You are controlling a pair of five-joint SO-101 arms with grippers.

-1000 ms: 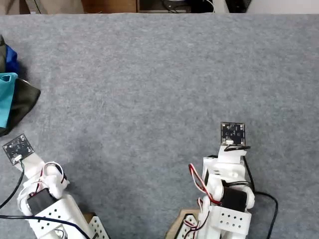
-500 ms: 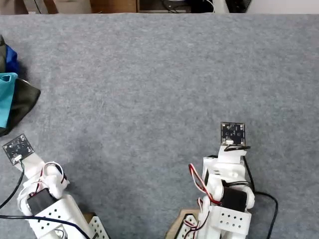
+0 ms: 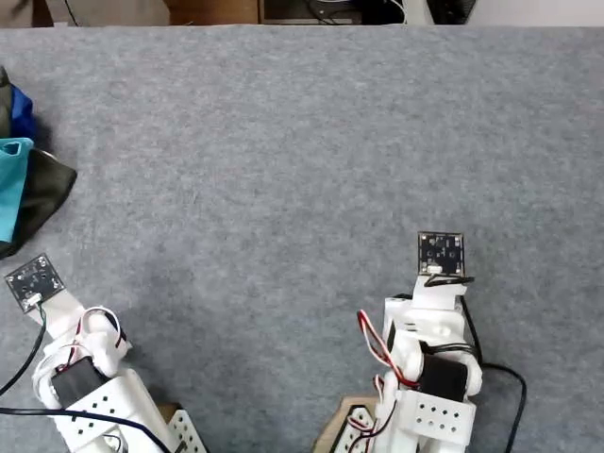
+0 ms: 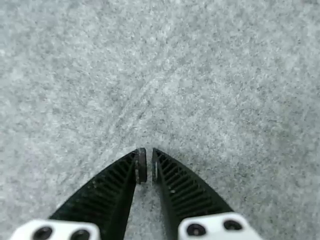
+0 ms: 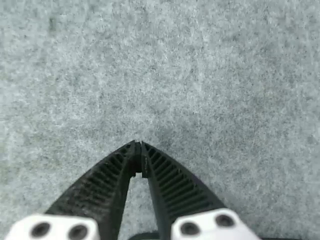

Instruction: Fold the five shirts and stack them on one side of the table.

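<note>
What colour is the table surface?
Mottled grey, like felt. The table surface shows best in the high view.

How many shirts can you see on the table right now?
3, piled at the left edge of the table: a blue shirt, a teal shirt, a black shirt. More may be hidden underneath or off frame.

2 arms [image 3: 80, 368] [image 3: 429, 359], 2 grippers [image 4: 145, 165] [image 5: 138, 150], 1 shirt pile [image 3: 28, 193], 1 table [image 3: 302, 142]

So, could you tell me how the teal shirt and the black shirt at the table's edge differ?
The teal shirt is bright, the black shirt dark. The black shirt spreads farther onto the grey table than the teal shirt, which seems to lie over it. Neither is held.
</note>
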